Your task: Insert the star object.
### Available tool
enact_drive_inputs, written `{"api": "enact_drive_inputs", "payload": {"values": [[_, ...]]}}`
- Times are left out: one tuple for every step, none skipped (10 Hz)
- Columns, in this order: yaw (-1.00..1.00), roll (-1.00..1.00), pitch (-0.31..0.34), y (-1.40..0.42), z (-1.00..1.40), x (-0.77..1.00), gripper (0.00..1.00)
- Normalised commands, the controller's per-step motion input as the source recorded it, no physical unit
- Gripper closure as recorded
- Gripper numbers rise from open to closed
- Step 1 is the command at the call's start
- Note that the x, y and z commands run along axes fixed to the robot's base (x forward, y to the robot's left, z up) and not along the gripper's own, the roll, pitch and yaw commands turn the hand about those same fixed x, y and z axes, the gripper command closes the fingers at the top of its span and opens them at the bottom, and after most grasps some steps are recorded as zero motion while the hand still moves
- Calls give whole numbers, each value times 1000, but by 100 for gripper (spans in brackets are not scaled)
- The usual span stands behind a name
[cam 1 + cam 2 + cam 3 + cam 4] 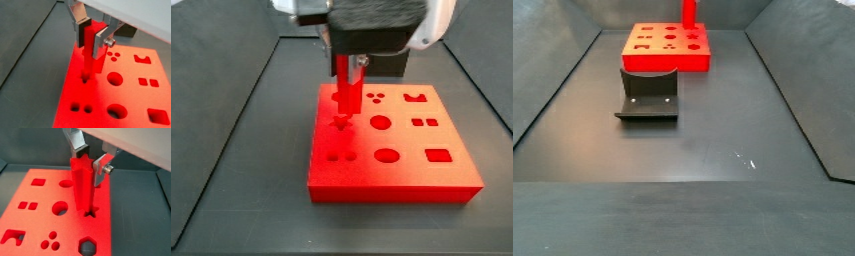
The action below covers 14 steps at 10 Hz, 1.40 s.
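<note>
While upright, star object (81, 185) held by gripper (89, 159) over block (40, 193)

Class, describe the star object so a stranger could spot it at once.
Find the flat red block with shaped holes. Above its star-shaped hole, the gripper holds the star object upright, its lower end still above that hole. It is the only long, slender red bar standing above the block.

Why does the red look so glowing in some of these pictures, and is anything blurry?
In both wrist views the large flat red block is overexposed, nearly washing out edges beside the long slender red star peg. The hand clamps the peg, its silver fingers soft and close. In a side view the dark fixture is sharp, and faint glare streaks the grey floor.
</note>
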Motion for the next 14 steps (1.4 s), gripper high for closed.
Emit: {"api": "enact_drive_inputs", "payload": {"values": [[-69, 59, 41, -9, -83, 0, 100], [0, 27, 33, -34, -140, 0, 100], [-3, 44, 26, -14, -217, 0, 100], [0, 20, 16, -3, -251, 0, 100], [-3, 14, 17, 0, -246, 0, 100], [-17, 26, 21, 0, -240, -9, 100], [-31, 11, 24, 0, -231, -26, 100], [-23, 0, 30, 0, -197, 0, 100], [-11, 0, 34, -31, -154, 0, 100], [0, 0, 20, -60, -174, 0, 100], [-9, 0, 19, -40, -174, 0, 100], [-11, 9, 24, -74, -134, 117, 100], [-20, 9, 19, -51, -160, 109, 100], [-40, 6, 14, -29, -180, 83, 100]]}}
